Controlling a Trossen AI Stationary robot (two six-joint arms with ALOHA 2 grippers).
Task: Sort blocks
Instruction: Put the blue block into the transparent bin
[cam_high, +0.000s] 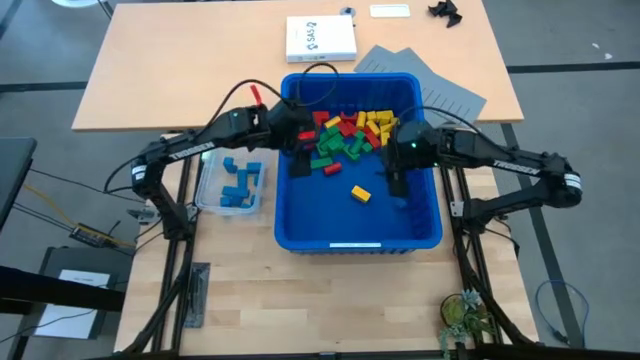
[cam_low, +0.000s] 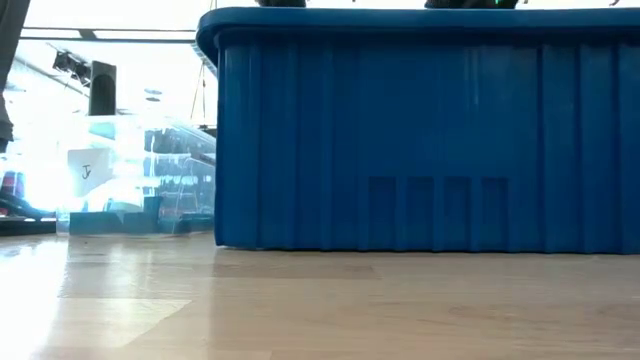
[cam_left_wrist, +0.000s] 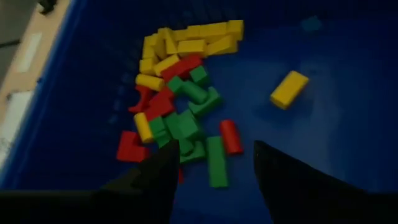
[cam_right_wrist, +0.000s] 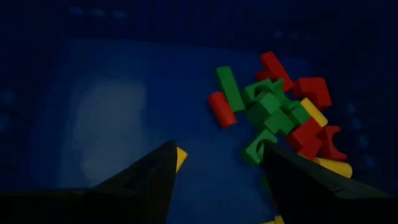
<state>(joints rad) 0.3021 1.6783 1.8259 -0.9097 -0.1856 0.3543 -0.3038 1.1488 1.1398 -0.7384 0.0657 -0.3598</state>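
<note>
Both tools, left (cam_left_wrist: 214, 162) and right (cam_right_wrist: 217, 163), hang released and empty inside the bin (cam_high: 300, 235), over its blocks (cam_high: 350, 135)

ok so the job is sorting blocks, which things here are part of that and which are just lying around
Part of the job:
- mixed blocks piled in the blue bin
- lone yellow block
- blue blocks in the clear tub
- left gripper, open
- right gripper, open

Lying about:
- white box
- grey sheets
- black object
- small plant
</note>
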